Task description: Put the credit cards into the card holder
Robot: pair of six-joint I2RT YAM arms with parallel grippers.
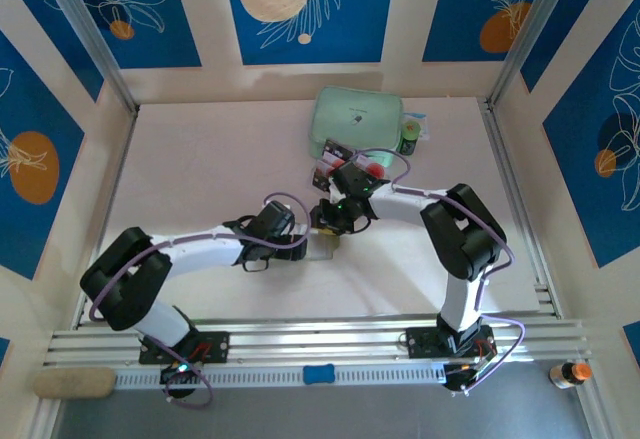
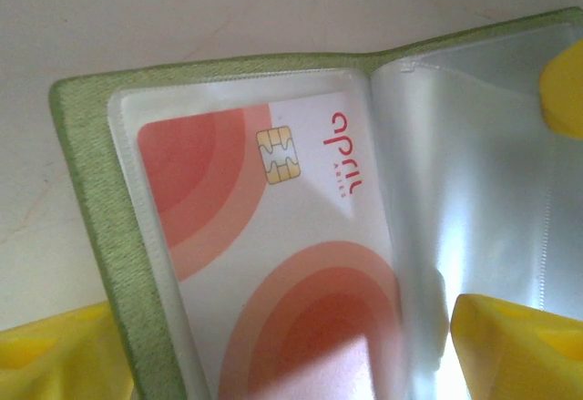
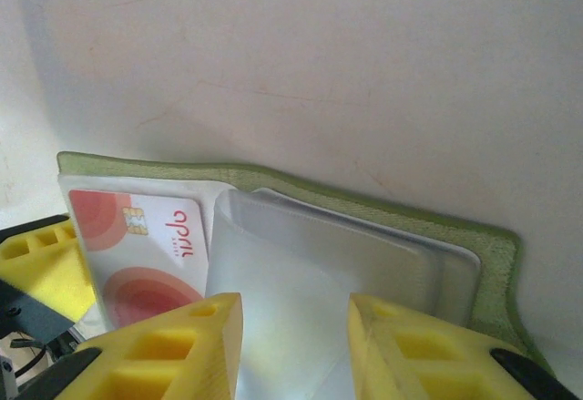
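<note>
Mid-worktop, the card holder lies open and flat, its long axis running left to right, with both grippers meeting over it. The left gripper hangs low over the left half, its fingers well apart and clamped on nothing. One credit card is seated in the clear pocket there, chip end toward one long edge of the open holder. The right gripper stands over the right half with a gap between its fingers. An empty clear sleeve lies in or just under that gap, and it looks free rather than pinched, though the close view leaves this uncertain.

Farther back and a little right, what appear to be the remaining credit cards sit just in front of the mint-green case; they are too small in the top view to count. They lie straight beyond the right gripper, so the right arm is the nearer one for the next pick, while the left is placed to steady the holder.

The worktop is pale, smooth and bare to the left, leaving room to swing. The back middle is crowded by the case and the small items beside it.
</note>
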